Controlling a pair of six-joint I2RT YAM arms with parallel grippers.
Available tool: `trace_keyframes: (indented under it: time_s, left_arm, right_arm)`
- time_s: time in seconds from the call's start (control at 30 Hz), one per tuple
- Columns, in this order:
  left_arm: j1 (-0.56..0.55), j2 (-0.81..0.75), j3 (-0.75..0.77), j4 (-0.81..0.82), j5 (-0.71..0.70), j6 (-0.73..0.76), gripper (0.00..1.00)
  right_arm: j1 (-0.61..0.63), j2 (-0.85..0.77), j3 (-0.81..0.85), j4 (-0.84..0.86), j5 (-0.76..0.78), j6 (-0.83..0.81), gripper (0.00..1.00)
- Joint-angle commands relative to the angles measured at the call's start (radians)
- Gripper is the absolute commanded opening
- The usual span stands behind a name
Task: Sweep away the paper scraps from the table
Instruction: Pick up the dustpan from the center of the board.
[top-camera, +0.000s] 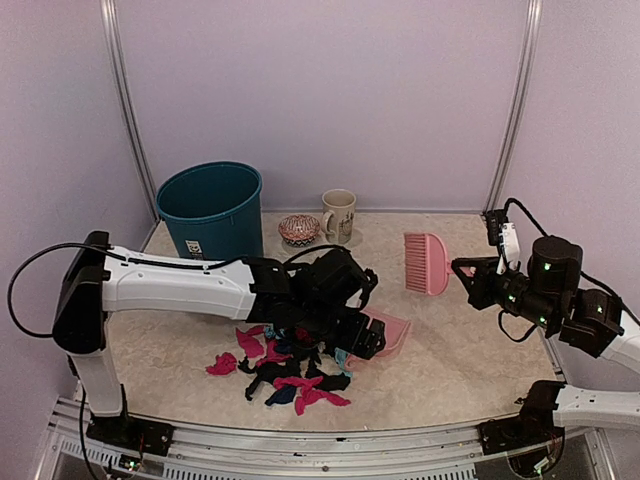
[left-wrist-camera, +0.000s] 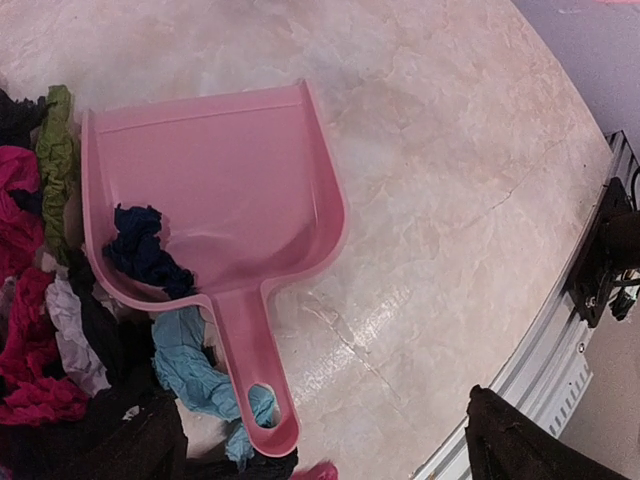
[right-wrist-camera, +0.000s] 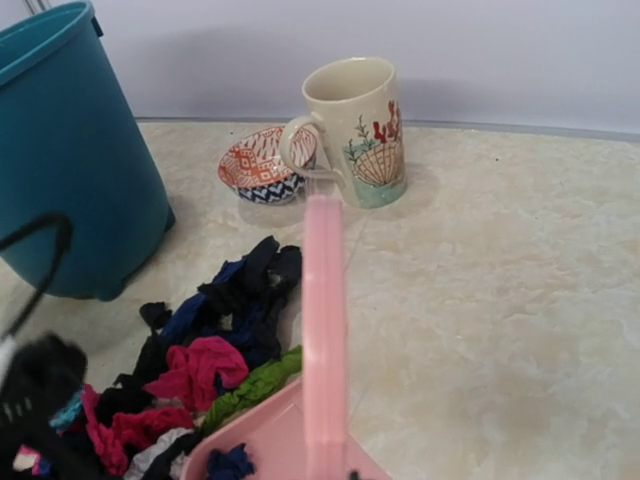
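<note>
The left claw (top-camera: 358, 335) is seen from above spread wide with nothing gripped, hung over the paper scraps (top-camera: 285, 375) and part of a pink dustpan (top-camera: 392, 330). The scraps are heaped on the table (top-camera: 450, 370) at 6 o'clock from its middle, near the front edge. The dustpan is met at the heap's 2 o'clock side. The right claw (top-camera: 463, 268) is closed on a pink brush (top-camera: 428, 262), at 2 o'clock from the table's middle. A teal bin (top-camera: 212, 208), a patterned bowl (top-camera: 298, 229) and a mug (top-camera: 339, 214) are ranged along the back, from 10 to 12 o'clock.

In the left wrist view the dustpan is laid flat, its handle pointed to 6 o'clock. One navy scrap (left-wrist-camera: 140, 255) is lodged inside it, a teal scrap (left-wrist-camera: 190, 365) is pressed against the handle, and the heap is banked along the 9 o'clock edge.

In the right wrist view the brush is shown edge-on at centre; the gripping fingers are cut off below. The scraps are spread at 8 o'clock, the bin is placed at 10, and the bowl and mug at 12.
</note>
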Motion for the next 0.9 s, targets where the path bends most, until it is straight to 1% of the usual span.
trace_keyframes:
  time_s: [0.0, 0.13, 0.3, 0.6, 0.87]
  left_arm:
    - [-0.020, 0.056, 0.044, -0.077, -0.070, -0.045, 0.93]
    - [-0.038, 0.107, 0.075, -0.101, -0.086, -0.041, 0.90]
    - [-0.045, 0.174, 0.118, -0.136, -0.115, -0.042, 0.83]
    - [-0.053, 0.230, 0.164, -0.163, -0.119, -0.033, 0.75]
    - [-0.054, 0.249, 0.178, -0.169, -0.106, -0.027, 0.63]
  right_arm:
    - [-0.011, -0.006, -0.010, 0.017, 0.006, -0.007, 0.00]
    - [-0.011, -0.013, -0.016, 0.015, 0.007, -0.003, 0.00]
    - [-0.011, -0.028, -0.017, 0.010, 0.008, 0.001, 0.00]
    - [-0.011, -0.031, -0.022, 0.006, 0.009, 0.003, 0.00]
    - [-0.011, -0.023, -0.015, 0.006, 0.004, -0.004, 0.00]
